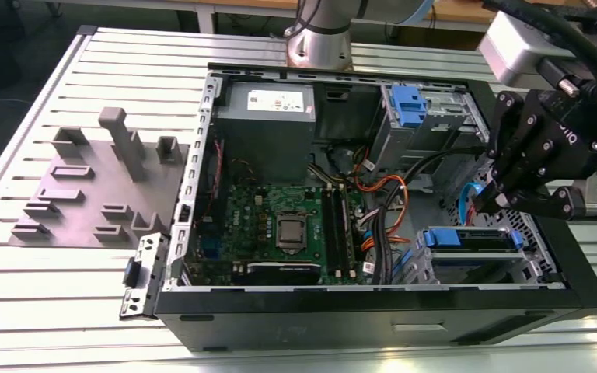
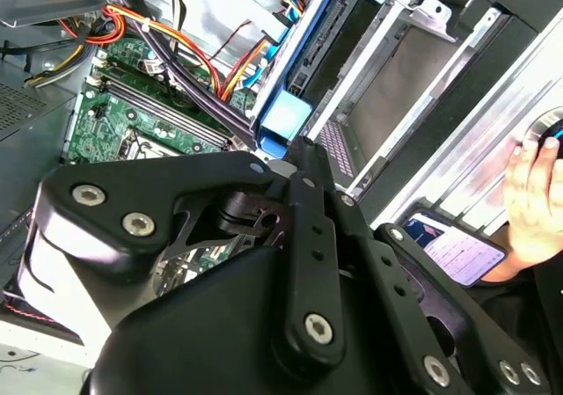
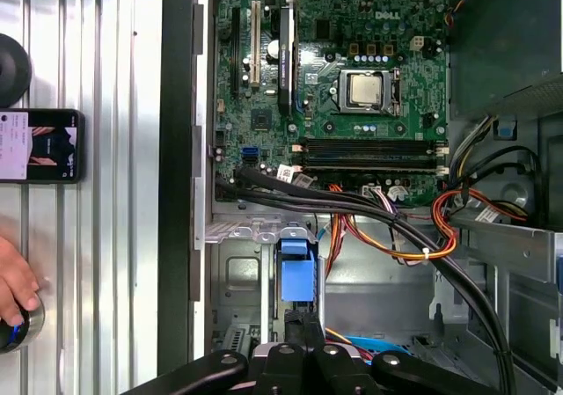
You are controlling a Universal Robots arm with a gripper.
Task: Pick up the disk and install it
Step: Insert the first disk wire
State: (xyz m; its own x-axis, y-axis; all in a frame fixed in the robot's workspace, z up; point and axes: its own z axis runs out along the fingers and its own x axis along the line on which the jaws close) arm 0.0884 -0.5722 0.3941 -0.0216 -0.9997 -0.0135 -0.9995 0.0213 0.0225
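End effector [image 1: 500, 203] over the drive bay, disk [image 1: 469, 238] seated there.
Fingers together above its blue edge, I judge.

An open black computer case [image 1: 382, 315] lies on the ribbed metal counter [image 1: 60, 287]. Inside sit a green circuit board [image 1: 277, 225], a grey power supply [image 1: 267, 116] and orange cables [image 1: 387, 202]. The black gripper [image 1: 500, 203] hangs at the case's exterior-view right side, just above the blue-railed disk [image 1: 469, 238] seated in its bay. A grey fixture plate [image 1: 91, 186] lies beside the case.
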